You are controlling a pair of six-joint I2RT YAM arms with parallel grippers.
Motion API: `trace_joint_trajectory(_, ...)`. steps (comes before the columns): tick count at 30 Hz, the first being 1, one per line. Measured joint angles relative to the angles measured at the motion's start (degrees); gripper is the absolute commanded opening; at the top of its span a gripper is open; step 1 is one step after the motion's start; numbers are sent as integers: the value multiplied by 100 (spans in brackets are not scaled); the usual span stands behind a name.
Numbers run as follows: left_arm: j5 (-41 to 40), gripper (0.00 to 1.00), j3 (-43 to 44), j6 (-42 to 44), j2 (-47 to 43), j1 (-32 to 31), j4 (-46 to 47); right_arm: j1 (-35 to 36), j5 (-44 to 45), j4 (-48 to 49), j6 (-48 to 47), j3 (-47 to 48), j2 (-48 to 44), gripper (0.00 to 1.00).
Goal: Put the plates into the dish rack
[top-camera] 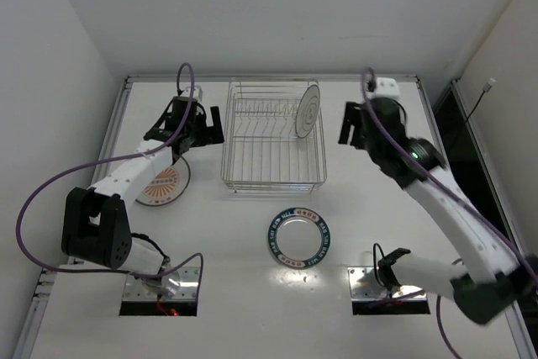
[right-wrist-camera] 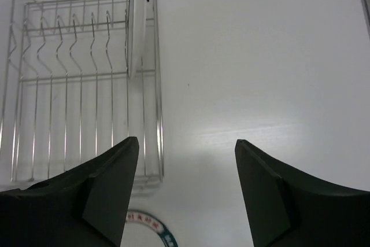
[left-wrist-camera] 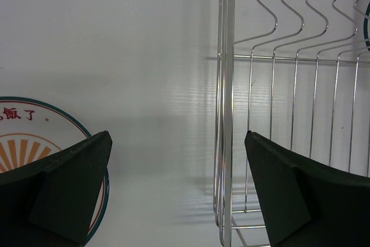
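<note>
the right gripper (right-wrist-camera: 187, 143) stands with its jaws apart and nothing between them; its dark, wedge-shaped fingers (right-wrist-camera: 110, 177) touch nothing, hanging above bare table just beside the right end of the dish rack (top-camera: 274, 181). the left gripper (left-wrist-camera: 178, 143) is spread wide and also empty, one finger over the edge of the orange-striped plate (top-camera: 164, 184), the other over the left wall of the rack, with no contact visible.

the right arm reaches from its base up the right side of the table (top-camera: 378, 233), elbow bent, wrist turned toward the rack. the left arm stretches forward along the left side, its gripper near the rack's left end, a purple cable looping beside it.

the rack is a rectangular basket of thin shiny wire with rows of wavy upright tines. the white-grey plate (top-camera: 308, 110) stands on edge in its right-hand slots. the blue-rimmed plate (top-camera: 299, 237) lies flat on the table in front of the rack. the orange-striped plate lies flat left of the rack, partly under the left arm.
</note>
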Motion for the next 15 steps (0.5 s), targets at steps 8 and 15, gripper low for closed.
trace_joint_trajectory(8, -22, 100, 0, 4, 0, 0, -28, -212, -1814, -422, 627, -2938, -3294, 72)
trace_joint_trajectory(15, -61, 100, 0, 4, 0, 0, -28, -358, -3775, -951, 1344, -4618, -3477, 87)
